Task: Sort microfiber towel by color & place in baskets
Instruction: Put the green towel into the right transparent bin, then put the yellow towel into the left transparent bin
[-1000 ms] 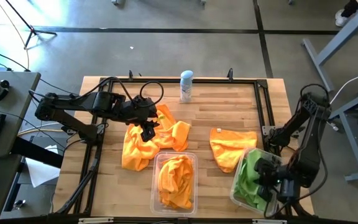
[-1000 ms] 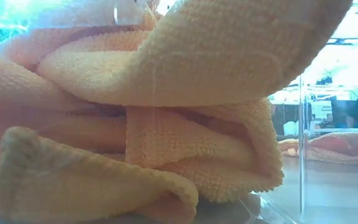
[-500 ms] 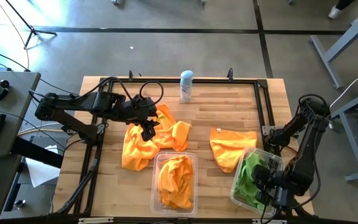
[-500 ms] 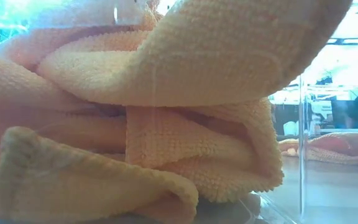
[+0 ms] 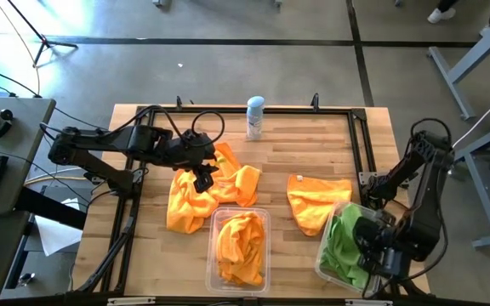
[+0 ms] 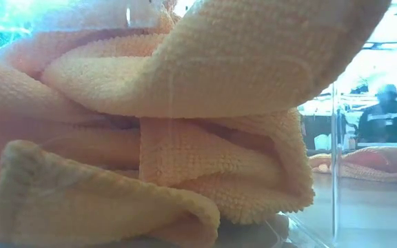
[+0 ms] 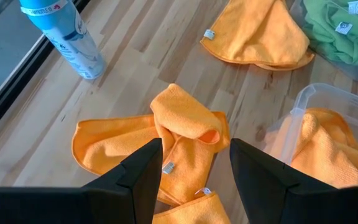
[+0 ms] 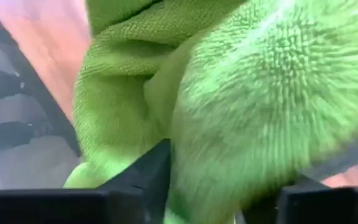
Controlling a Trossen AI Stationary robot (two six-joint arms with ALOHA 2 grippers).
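Note:
Several orange towels (image 5: 201, 197) lie heaped on the table's left half, and one more orange towel (image 5: 317, 200) lies alone to the right. A clear bin (image 5: 213, 255) at the near edge holds orange towels (image 6: 171, 124). The second bin (image 5: 323, 270), near right, holds green towels (image 5: 340, 242). My left gripper (image 5: 202, 177) hangs open above the heap (image 7: 185, 118), with its fingers clear of the cloth. My right gripper (image 5: 367, 255) is over the green bin, open, with green towel (image 8: 229, 93) filling the space between its fingers. My right gripper points down at the green towels in the right bin. A fold of green cloth (image 8: 197, 143) bulges between the open fingers and lies against the inner side of one finger (image 8: 148, 174). A green towel is partly lifted over the bin.
A white-and-blue spray can (image 5: 255, 117) stands upright at the far edge, also in the left wrist view (image 7: 67, 37). A black frame (image 5: 360, 144) runs around the tabletop. Bare wood lies between the heap and the lone orange towel. A person (image 6: 388, 117) shows in the room behind.
My right arm has swayed slightly over the green bin, while its gripper has stayed at the towels. A person has come into the low view beyond the table. The left arm and all orange towels have kept still.

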